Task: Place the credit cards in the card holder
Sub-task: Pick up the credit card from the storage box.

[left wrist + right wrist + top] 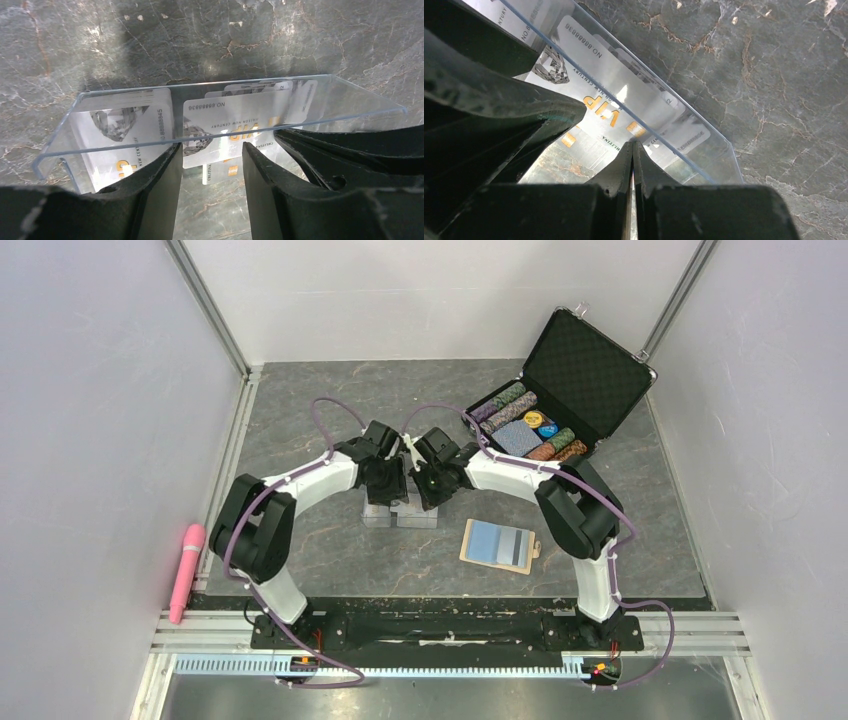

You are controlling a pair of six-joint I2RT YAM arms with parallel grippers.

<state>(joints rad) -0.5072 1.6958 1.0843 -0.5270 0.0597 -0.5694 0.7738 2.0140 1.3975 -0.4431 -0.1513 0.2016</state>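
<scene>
**Pale, glossy plastic credit cards [227, 125] in a clear bent-acrylic tray [345, 97], with both grippers at the pick-up point.**

Top view: the left gripper [385, 478] and right gripper [432, 483] stood together over the tray at mid-table. The tan folding card holder [500, 545] lay open, blue lining up, well apart to their right. Left wrist view: the cards overlapped inside the tray, long axes running across the view along the tray, print upside-down. The left jaws stood moderately apart astride the front card's lower edge, gripping nothing. Right wrist view: the same cards ran diagonally, upper left to lower right. The right jaws were closed at a card's edge; whether they pinched it could not be told. The cards were judged light, thin, stiff and slippery, best pinched across a free edge.
</scene>
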